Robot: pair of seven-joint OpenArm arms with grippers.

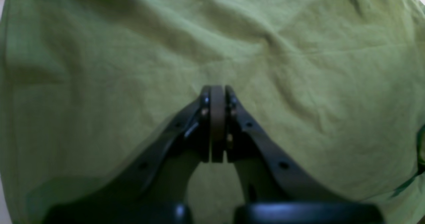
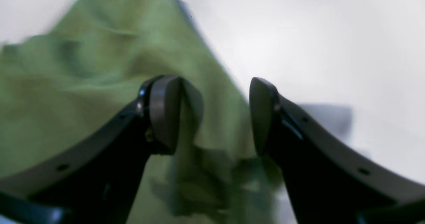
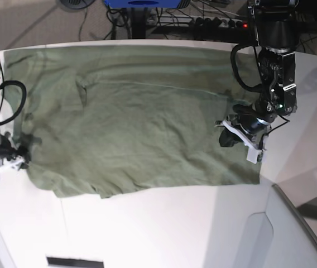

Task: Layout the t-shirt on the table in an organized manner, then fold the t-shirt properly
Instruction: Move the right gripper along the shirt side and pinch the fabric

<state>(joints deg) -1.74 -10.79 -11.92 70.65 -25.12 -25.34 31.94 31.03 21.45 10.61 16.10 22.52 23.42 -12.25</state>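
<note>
We have the left gripper (image 1: 217,124) closed up tight above the t-shirt (image 3: 136,117), its pads pressed flat together with no fold of cloth visible between them, so it seems to have nothing in hand. The right gripper (image 2: 215,114) stands partly open, and the shirt's edge runs between its fingers and down beneath them; the blur keeps us from telling whether the pads touch the fabric. Our worry is the left side: if we lift from here trusting that we have caught the cloth, we judge the arm will come up empty and that end of the shirt will stay put while the right end gets pulled, skewing the whole layout. On the right, closing too shallow could catch only the hem and let it slip out mid-drag. The t-shirt itself lies spread across the table (image 3: 164,223), reaching nearly from one gripper to the other; it is olive green, soft and rumpled, with shallow creases fanning ahead of the left gripper and a bunched, ragged border beneath the right one.
</note>
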